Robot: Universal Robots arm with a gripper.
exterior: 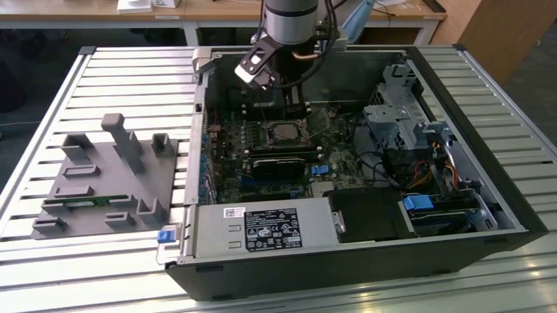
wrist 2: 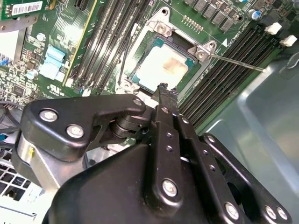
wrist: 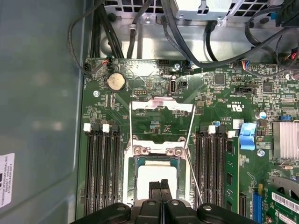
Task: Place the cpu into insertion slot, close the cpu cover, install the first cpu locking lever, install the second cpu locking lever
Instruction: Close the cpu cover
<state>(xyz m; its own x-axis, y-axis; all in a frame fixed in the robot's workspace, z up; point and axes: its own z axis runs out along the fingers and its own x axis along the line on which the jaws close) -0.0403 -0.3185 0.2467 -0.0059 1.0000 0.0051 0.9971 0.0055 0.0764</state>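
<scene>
The cpu [wrist: 156, 179] lies flat in the socket on the green motherboard, its pale metal top facing up; it is also in the second wrist view [wrist 2: 167, 65] and the exterior view [exterior: 284, 133]. The cpu cover [wrist: 161, 105], a thin silvery frame, stands raised behind the socket, and the board shows through its opening. A thin wire lever [wrist: 194, 179] [wrist 2: 238, 62] runs along one side of the socket. My gripper [wrist: 161, 187] [wrist 2: 163, 89] [exterior: 263, 78] hovers over the cpu's near edge, fingers pressed together with nothing between them.
Black memory slots [wrist: 99, 163] flank the socket on both sides. The dark case wall [wrist: 42, 116] is close to one side. Cables [wrist: 187, 32] and a drive cage [exterior: 400, 117] sit beyond. A grey parts fixture [exterior: 104, 176] lies outside the case on the exterior view's left.
</scene>
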